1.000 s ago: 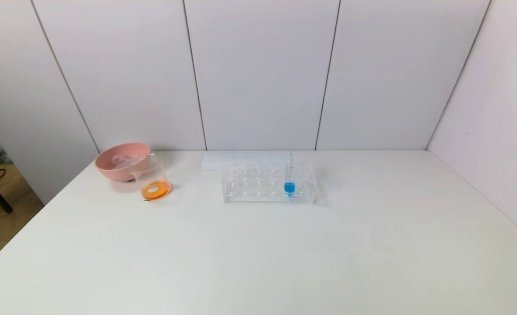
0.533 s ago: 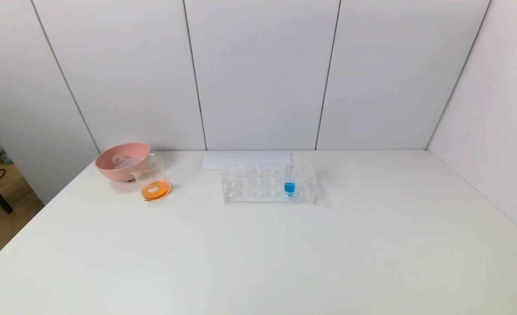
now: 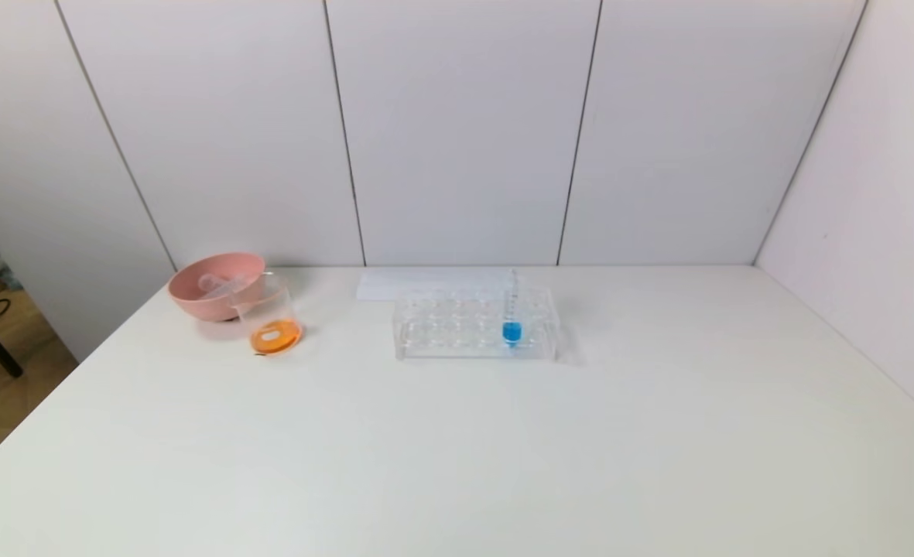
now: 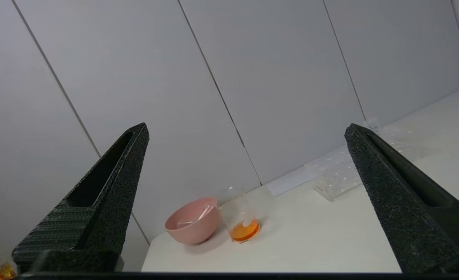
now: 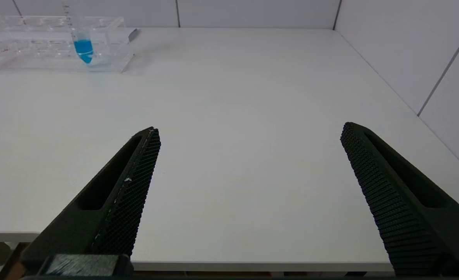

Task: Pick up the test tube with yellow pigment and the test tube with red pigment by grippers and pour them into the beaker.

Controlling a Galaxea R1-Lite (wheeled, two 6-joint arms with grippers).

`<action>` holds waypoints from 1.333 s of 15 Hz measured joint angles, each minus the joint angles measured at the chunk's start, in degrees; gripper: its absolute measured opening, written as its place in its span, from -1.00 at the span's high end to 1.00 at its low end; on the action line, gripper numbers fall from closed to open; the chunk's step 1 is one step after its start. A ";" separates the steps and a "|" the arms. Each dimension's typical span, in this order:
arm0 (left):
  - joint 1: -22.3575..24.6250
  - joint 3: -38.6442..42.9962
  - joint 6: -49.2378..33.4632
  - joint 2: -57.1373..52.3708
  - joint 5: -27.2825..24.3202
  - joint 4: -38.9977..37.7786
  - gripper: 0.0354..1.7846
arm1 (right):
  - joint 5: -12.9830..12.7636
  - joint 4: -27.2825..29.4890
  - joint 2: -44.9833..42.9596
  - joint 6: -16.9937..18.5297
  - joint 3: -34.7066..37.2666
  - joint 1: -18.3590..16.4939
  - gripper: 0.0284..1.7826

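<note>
The clear beaker [image 3: 271, 313] stands at the table's back left with a shallow layer of orange liquid in it; it also shows in the left wrist view [image 4: 241, 217]. Clear slim tubes [image 3: 217, 282] lie in the pink bowl [image 3: 193, 298] just behind it, with no coloured liquid showing in them. No test tube with yellow pigment or test tube with red pigment is in view. My left gripper [image 4: 246, 127] is open and empty, held well back from the beaker. My right gripper [image 5: 250, 128] is open and empty over the table's near edge. Neither gripper shows in the head view.
A clear tube rack [image 3: 457, 325] stands at the back middle with one blue-liquid tube [image 3: 511, 331] upright in it; both show in the right wrist view, the rack [image 5: 27, 42] and the tube [image 5: 83, 46]. A white sheet [image 3: 426, 282] lies behind the rack. Walls close the back and right.
A faint shadow just right of the rack is still there. Nothing on the table has moved.
</note>
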 joint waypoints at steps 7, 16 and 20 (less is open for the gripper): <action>-0.02 10.95 0.83 -0.39 7.53 -5.32 -0.98 | 0.00 0.00 0.00 0.02 0.00 0.00 -0.91; -0.02 11.24 1.13 -0.37 13.00 10.26 -0.98 | 0.04 0.00 0.00 0.02 0.00 0.00 -0.91; -0.02 11.24 0.37 -0.37 13.65 15.27 -0.98 | 0.01 0.00 0.00 0.02 0.00 0.00 -0.91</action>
